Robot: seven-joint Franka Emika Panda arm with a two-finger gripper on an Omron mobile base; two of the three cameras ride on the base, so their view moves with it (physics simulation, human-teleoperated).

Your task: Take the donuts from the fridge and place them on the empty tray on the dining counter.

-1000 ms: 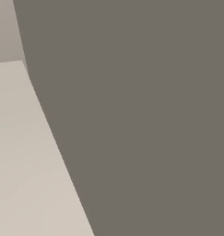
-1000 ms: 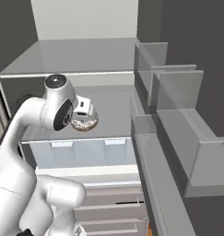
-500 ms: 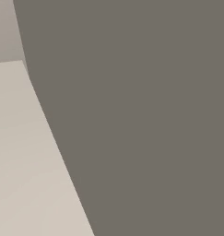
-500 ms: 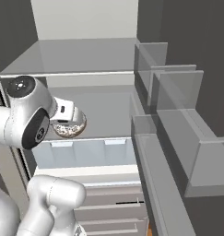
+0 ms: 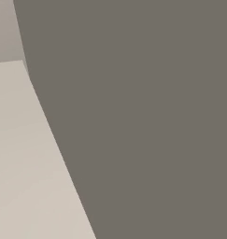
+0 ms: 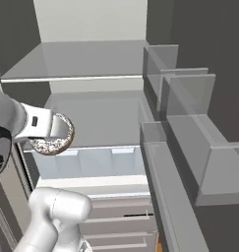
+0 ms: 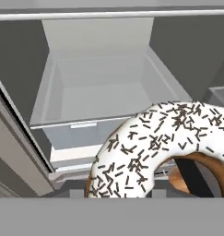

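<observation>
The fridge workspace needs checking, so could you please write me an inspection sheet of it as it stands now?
Surface: grey fridge shelf bare; pale drawer below looks empty.
Job's things: speckled donut, pale icing with dark sprinkles, held in front of the open fridge; pink donut, nothing seen; tray and counter, nothing seen.
Clutter: nothing seen.
Grippers: hand shut on the speckled donut; one dark finger shows through its hole.
Cables: nothing seen.
Surroundings: door bins at right look empty; plain grey panel close by the left base view.
</observation>
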